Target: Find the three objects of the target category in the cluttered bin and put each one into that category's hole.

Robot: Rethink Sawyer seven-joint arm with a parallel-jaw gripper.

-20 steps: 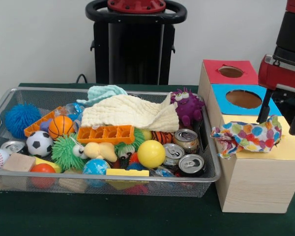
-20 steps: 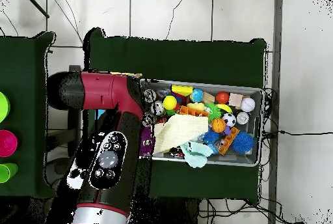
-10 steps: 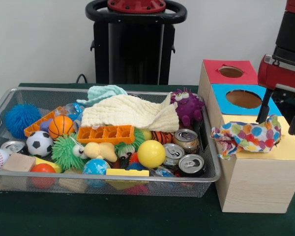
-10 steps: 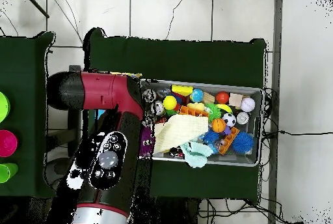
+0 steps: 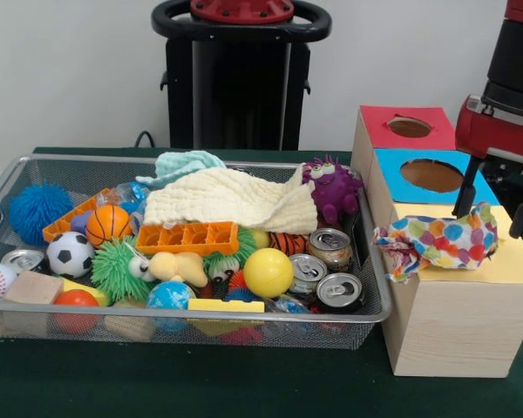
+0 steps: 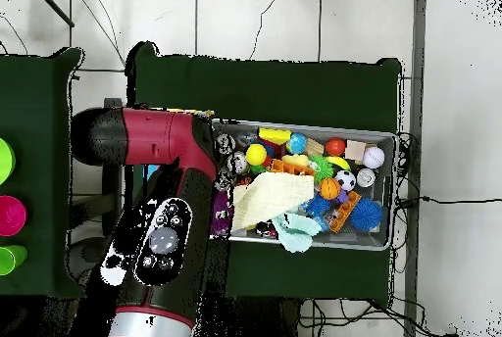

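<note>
A multicoloured dotted cloth (image 5: 436, 239) lies on the yellow top (image 5: 506, 261) of the wooden sorting box, drooping over its left edge. My gripper (image 5: 495, 209) hangs open just over the cloth's right end, one finger on each side of it. In the wire bin (image 5: 200, 315) a cream cloth (image 5: 231, 198) and a pale teal cloth (image 5: 187, 163) lie on the clutter at the back. From above, the red arm (image 6: 162, 240) covers the box; the cream cloth (image 6: 267, 199) and teal cloth (image 6: 294, 230) show in the bin (image 6: 387, 191).
The box also has a red hole (image 5: 408, 128) and a blue hole (image 5: 431, 175). The bin holds soda cans (image 5: 331, 248), a purple plush (image 5: 331, 187), a yellow ball (image 5: 268, 272), an orange tray (image 5: 187, 237) and several balls. Coloured cups (image 6: 8, 214) stand on a side table.
The arm has shifted only very slightly over the box. The dotted cloth and the bin's contents lie as before.
</note>
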